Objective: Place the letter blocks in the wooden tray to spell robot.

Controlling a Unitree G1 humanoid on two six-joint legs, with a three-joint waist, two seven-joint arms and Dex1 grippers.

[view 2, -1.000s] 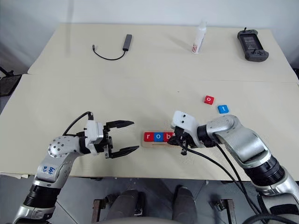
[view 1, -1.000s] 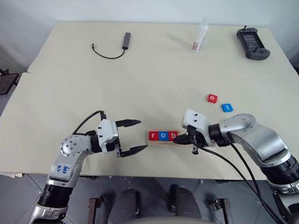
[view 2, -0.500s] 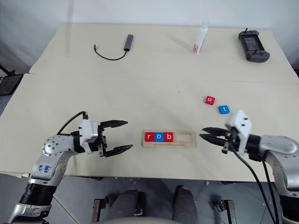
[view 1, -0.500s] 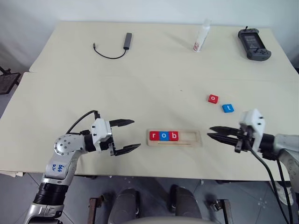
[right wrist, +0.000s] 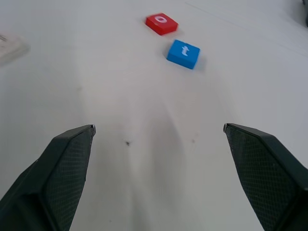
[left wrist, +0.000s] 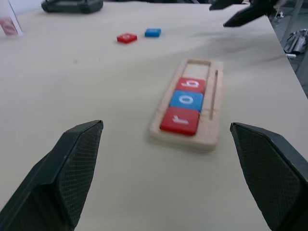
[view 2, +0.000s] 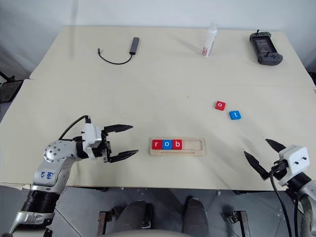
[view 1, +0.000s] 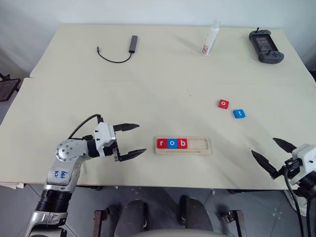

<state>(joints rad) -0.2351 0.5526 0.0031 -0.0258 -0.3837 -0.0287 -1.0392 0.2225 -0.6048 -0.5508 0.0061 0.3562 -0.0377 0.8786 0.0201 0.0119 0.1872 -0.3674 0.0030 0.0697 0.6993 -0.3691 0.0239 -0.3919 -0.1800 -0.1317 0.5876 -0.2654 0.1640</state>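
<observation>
Right tool [view 1: 270,154] withdrawn, spread empty like left tool [view 1: 129,140]; three blocks [view 1: 172,143] trayed, two [view 1: 231,109] loose.

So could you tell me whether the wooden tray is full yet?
Not yet: the wooden tray holds r, o, b; its right part is bare.

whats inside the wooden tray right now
Three letter blocks sit in the wooden tray slot, filling its left part: red r, blue o, red b. The right part of the slot is bare wood. The slot floor under the blocks is covered.
</observation>
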